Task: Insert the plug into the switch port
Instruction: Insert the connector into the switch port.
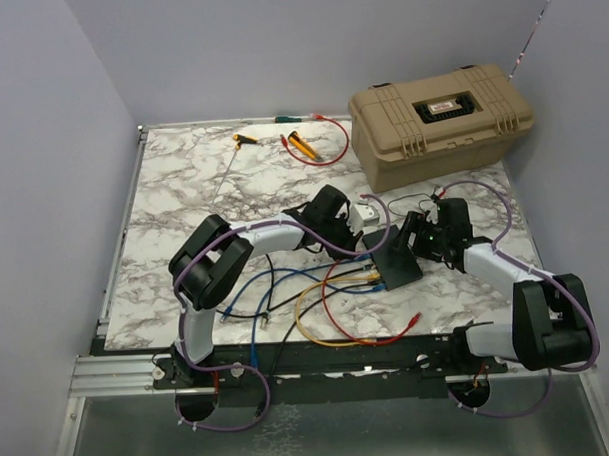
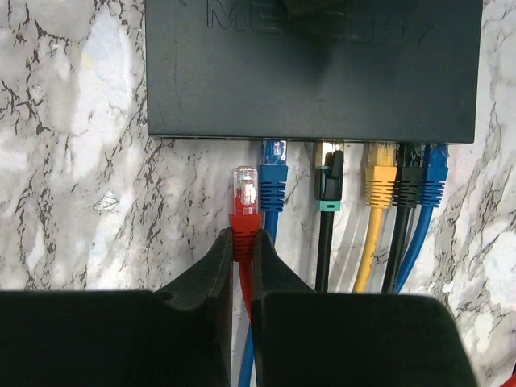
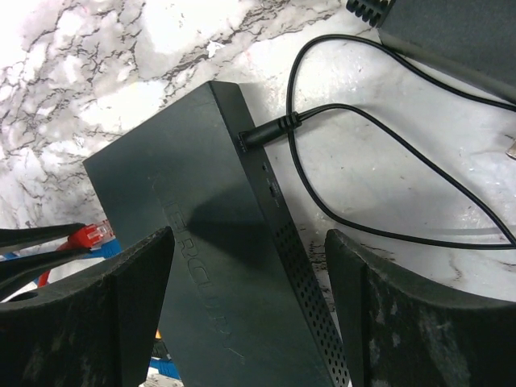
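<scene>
Gripping a red plug point(image 2: 244, 201) by its boot, the left gripper point(image 2: 242, 242) has its jaws closed on it. The plug's clear tip sits just short of the port edge of the switch point(image 2: 314, 81), beside a seated blue plug point(image 2: 272, 173). The switch lies right of the centre of the marble table point(image 1: 183, 192). The right gripper point(image 3: 246, 242) straddles it with jaws wide apart. A tan case point(image 1: 441, 118) fills the far right corner.
</scene>
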Robot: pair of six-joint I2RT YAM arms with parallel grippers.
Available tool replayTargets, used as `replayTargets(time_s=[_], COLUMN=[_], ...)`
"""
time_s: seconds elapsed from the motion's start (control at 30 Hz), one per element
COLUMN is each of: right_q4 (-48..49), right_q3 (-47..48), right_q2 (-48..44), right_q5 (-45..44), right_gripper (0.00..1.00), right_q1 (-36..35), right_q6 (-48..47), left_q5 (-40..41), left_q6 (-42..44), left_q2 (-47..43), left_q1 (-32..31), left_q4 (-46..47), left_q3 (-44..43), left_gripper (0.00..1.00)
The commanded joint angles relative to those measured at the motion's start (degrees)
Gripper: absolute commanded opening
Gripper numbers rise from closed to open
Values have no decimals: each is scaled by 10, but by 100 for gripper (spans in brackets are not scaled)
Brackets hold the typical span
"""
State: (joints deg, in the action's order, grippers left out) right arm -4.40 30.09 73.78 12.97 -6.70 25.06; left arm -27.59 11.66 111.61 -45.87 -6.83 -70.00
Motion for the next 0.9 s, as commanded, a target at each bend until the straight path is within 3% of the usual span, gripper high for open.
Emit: replayTargets(time_s=[0.0,0.87], right_q4=[-7,24], right_q3=[12,-2], right_q2=[15,38], right_q5=[13,52], right_gripper=[79,79], right_q1=[-2,-2], right_q6=[7,16], left_q5=[-14,-22], left_q6=[5,-12], left_q2=[19,42], left_q1=[-3,-9], left_q4=[-14,-16], left_q3=[-21,-54], left_gripper=[0,0])
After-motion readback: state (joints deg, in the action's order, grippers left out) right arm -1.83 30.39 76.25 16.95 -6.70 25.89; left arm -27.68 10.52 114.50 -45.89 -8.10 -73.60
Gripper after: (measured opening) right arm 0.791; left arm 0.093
